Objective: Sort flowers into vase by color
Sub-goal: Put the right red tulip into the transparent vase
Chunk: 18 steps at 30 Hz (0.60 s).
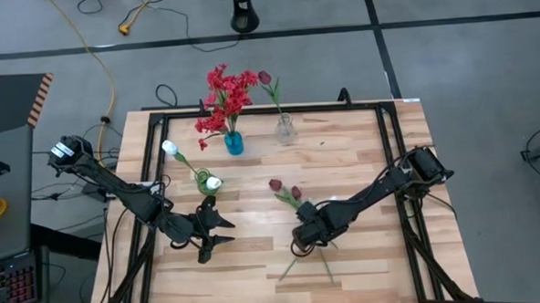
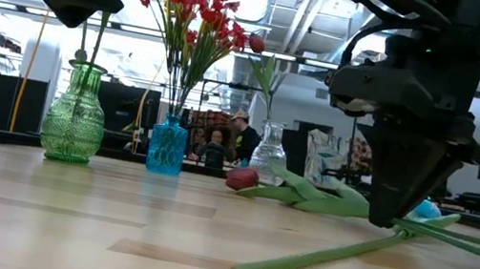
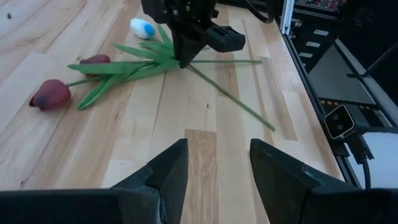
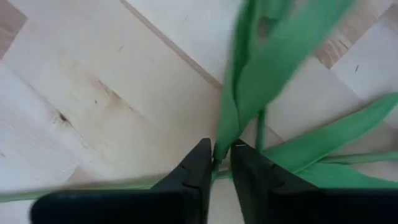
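Step in hand: picking a maroon tulip off the counter [image 1: 362, 161].

Right pincer [image 1: 303, 246] is down at the counter over the crossing stems. The right wrist view shows its fingers [image 4: 198, 163] pinched on a thin green stem [image 4: 219, 163], gap almost shut. So it's gripping one stem, about midway along the stalk, near the leaves. Nothing is lifted: in the low view the stems lie flat on the wood.

Two maroon tulips [image 1: 285, 191] lie near the middle of the counter, leaves tangled together. Can't tell which of the two stems is in the grip.

Left pincer [image 1: 217, 229] hovers beside, fingers [image 3: 166, 169] spread apart, holding nothing.

Sorted so far, judging by the layout:
- red blossoms [image 1: 225, 99] in the blue vase [image 1: 234, 142]
- white tulips [image 1: 169, 148] in the green vase [image 1: 203, 181]
- one maroon tulip [image 1: 265, 78] in the clear vase [image 1: 286, 128]

Next move, my guess: lift straight up and check the second tulip doesn't drag along by its leaves. Then swing the stem upright and thread its end into the clear vase's narrow neck. Grip is mid-stem, so the bloom end will likely droop; a handover to the left pincer may help.
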Motion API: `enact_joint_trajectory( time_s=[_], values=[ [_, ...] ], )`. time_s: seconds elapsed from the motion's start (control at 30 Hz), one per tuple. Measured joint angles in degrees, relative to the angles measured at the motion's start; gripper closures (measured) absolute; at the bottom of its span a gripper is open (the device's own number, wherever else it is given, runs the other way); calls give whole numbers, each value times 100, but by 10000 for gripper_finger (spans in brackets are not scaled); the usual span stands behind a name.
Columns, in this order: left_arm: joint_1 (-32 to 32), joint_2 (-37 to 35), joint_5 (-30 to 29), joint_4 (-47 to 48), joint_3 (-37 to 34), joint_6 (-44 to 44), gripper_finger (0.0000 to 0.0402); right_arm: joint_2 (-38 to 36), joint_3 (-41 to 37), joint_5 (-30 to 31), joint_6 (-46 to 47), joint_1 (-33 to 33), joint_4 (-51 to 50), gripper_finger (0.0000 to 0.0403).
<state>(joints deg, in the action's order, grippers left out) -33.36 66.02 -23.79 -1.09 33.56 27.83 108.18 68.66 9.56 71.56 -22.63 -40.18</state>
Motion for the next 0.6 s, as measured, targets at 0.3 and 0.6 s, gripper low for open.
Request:
enact_joint_trajectory(
  time_s=[0.3,0.6],
  values=[
    [0,0,0,1,0,0,242,0,0,-4,-5,2,0,364],
    [0,0,0,-1,0,0,242,-41,97,-2,-273,2,-149,366]
  ],
)
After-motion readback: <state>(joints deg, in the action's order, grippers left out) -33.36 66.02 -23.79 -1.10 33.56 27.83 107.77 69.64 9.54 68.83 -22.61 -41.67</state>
